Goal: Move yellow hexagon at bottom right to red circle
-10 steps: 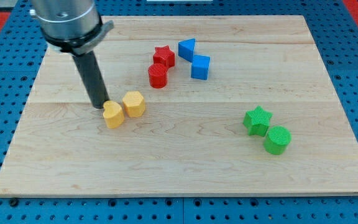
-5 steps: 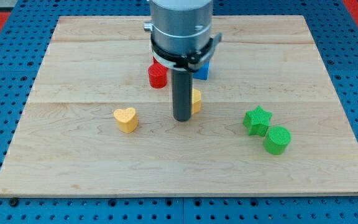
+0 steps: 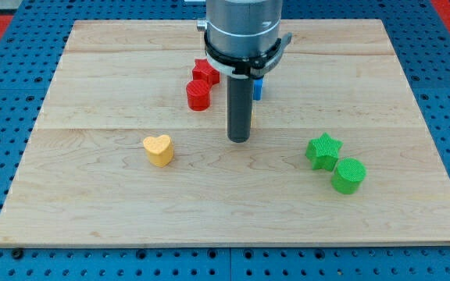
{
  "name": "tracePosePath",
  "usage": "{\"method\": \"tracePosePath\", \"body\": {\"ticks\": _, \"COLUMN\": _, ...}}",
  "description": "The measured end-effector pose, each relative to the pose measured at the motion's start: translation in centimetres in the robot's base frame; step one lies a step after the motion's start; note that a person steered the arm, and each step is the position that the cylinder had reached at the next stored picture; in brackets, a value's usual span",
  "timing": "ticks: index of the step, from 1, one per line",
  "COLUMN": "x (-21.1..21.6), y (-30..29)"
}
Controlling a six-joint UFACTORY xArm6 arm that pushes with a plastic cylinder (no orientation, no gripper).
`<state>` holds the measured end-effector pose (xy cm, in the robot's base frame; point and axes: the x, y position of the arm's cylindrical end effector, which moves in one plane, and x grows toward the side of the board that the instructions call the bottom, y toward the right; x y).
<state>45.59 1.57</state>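
The yellow hexagon is almost wholly hidden behind my rod; only a thin yellow sliver shows at the rod's right edge. The red circle stands to the upper left of it, a short gap away. My tip rests on the board just below the hexagon, touching or nearly touching it; contact cannot be told.
A red star sits just above the red circle. A blue block shows partly behind the rod. A yellow heart lies at the left of the tip. A green star and green circle sit at the right.
My tip swept from the left, beside the heart, to the board's middle, then edged right and up. The hexagon went right with it and is now nearly hidden.
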Motion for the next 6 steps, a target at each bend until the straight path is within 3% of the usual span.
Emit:
{"method": "tracePosePath", "body": {"ticks": 2, "x": -0.8, "y": 3.4}}
{"method": "tracePosePath", "body": {"ticks": 6, "x": -1.8, "y": 2.6}}
